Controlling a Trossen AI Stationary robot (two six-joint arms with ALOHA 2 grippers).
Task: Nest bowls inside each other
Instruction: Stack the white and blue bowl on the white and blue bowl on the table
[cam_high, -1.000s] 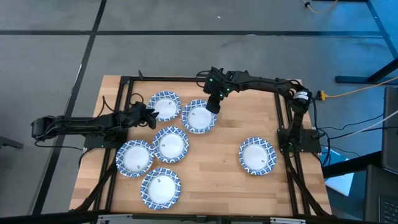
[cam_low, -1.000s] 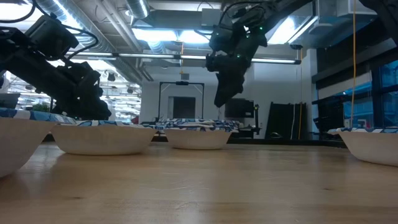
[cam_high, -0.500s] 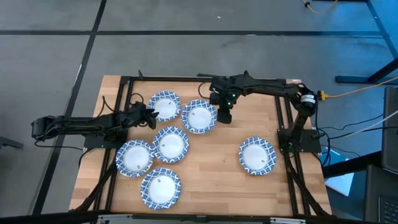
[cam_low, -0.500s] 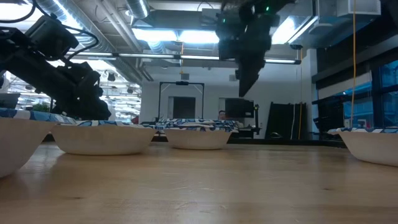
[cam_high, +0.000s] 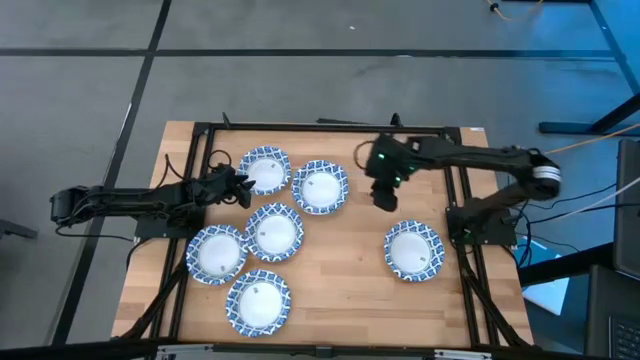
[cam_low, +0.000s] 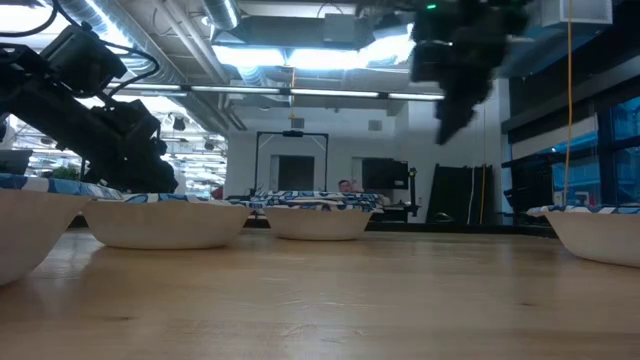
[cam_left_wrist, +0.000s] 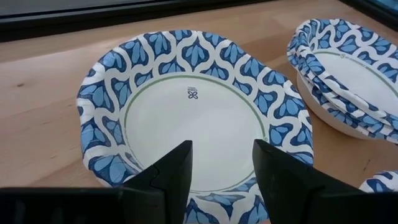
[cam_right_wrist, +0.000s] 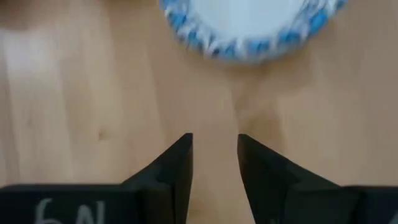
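Six places on the wooden table (cam_high: 340, 290) are holding blue-and-white patterned bowls, as counted from the high view. At least one of them, the bowl beside the left gripper's target (cam_left_wrist: 348, 74), is showing several stacked rims in the left wrist view, so it is already a nest; the exact total of bowls cannot be counted.

The left gripper (cam_high: 240, 186) is hovering over the rim of the far-left bowl (cam_left_wrist: 189, 115), its fingers parted and holding nothing.

The right gripper (cam_high: 383, 192) is hanging above bare wood, fingers parted and empty. The lone bowl (cam_high: 413, 250) is lying near it, on the side towards the robot's base, well apart from the five clustered bowls. The edge of the nearest clustered bowl is showing just ahead of the right fingers in the right wrist view.

The bowls are looking like thin paper ware with wavy rims: probably very light, flexible and easily dented. The wide patterned rim is likely the best place to pinch, since the centre offers no edge.
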